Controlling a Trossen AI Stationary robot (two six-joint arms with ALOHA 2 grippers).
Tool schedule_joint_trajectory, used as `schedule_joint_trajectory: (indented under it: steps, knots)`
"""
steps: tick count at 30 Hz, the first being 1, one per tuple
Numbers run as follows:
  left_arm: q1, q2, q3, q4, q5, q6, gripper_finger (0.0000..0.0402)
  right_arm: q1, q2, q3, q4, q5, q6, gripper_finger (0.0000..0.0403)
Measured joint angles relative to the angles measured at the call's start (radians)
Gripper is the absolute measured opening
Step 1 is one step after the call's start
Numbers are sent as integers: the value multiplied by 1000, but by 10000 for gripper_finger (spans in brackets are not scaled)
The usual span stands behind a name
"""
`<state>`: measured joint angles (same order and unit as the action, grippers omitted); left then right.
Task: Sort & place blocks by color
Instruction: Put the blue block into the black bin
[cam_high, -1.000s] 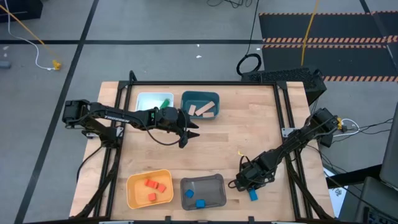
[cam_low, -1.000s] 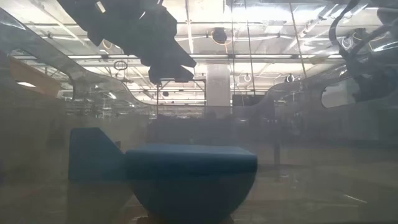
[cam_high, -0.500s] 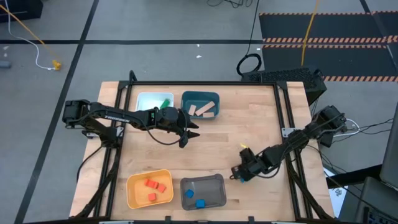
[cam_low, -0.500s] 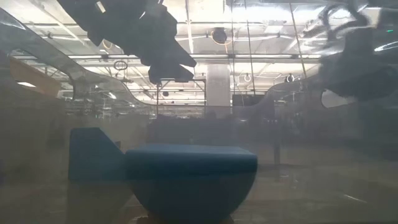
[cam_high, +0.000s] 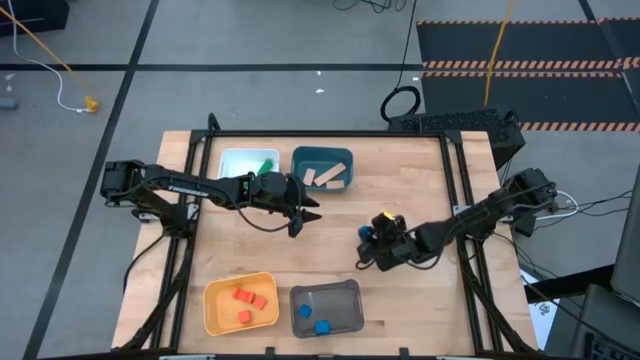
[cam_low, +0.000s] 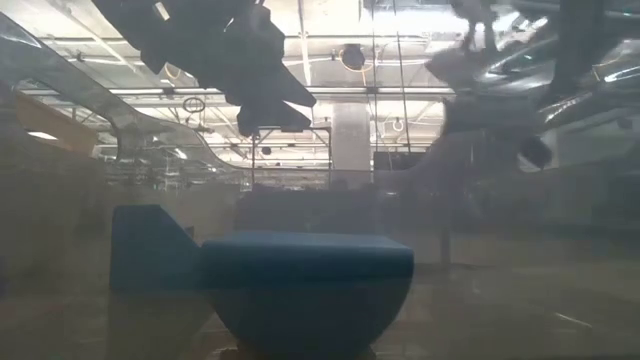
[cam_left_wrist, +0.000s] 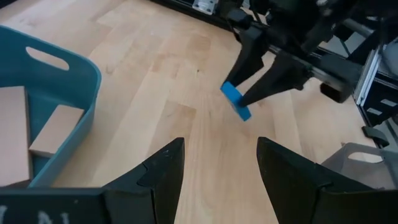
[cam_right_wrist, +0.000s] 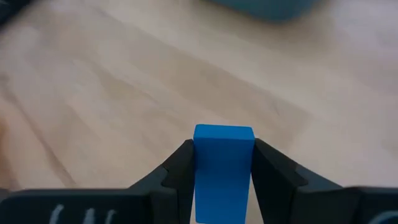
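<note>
A blue bar block (cam_right_wrist: 224, 155) sits between the fingers of my right gripper (cam_high: 366, 250), which hovers over the middle of the table, right of centre. The left wrist view also shows this block (cam_left_wrist: 235, 101) above the wood. My left gripper (cam_high: 305, 215) hangs open and holds nothing, just near of the teal bin (cam_high: 322, 170). Tan blocks (cam_high: 328, 176) lie in the teal bin. A green block (cam_high: 266, 165) lies in the white bin (cam_high: 240, 160). Red blocks (cam_high: 245, 298) lie in the yellow bin (cam_high: 215, 310), and blue blocks (cam_high: 312, 320) in the grey bin (cam_high: 340, 295). My right gripper pinches the blue bar block between its two fingers (cam_right_wrist: 177, 171), which press on its two long sides (cam_right_wrist: 200, 162). The fingers come down at a slant from the table's right. The block's free end (cam_left_wrist: 244, 113) sticks out past the fingertips, and the block is lifted clear of the table.
The four bins stand in two pairs: white and teal at the far edge, yellow and grey at the near edge. Bare wood (cam_high: 400, 180) lies between and right of them. A black frame rail (cam_high: 465, 230) runs along the table's right side.
My right gripper has risen from the near right part of the table. It has carried the blue block up and toward the table's middle, to the left and the far side. The block is now lifted clear. My left arm has kept still.
</note>
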<state>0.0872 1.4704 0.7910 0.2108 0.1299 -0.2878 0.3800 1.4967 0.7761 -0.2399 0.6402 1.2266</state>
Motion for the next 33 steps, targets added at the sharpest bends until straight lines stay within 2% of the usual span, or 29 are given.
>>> schedule_joint_trajectory:
  steps: [8, 15, 22, 27, 33]
  knots:
    - [0, 0, 0, 0, 0, -14, 200, -35, -1, 0, 417, 8, -385, 111]
    - [0, 0, 0, -8, 0, -10, 200, -23, -2, 1, 722, -181, -557, 111]
    - [0, 0, 0, -7, 0, -10, 200, 26, -2, 1, 797, -333, -616, 111]
    - [0, 0, 0, -6, 0, -13, 200, 75, -2, 1, 806, -380, -648, 111]
    - [0, 0, 0, -1, 0, -14, 200, 117, 54, 3, 870, -382, -674, 112]
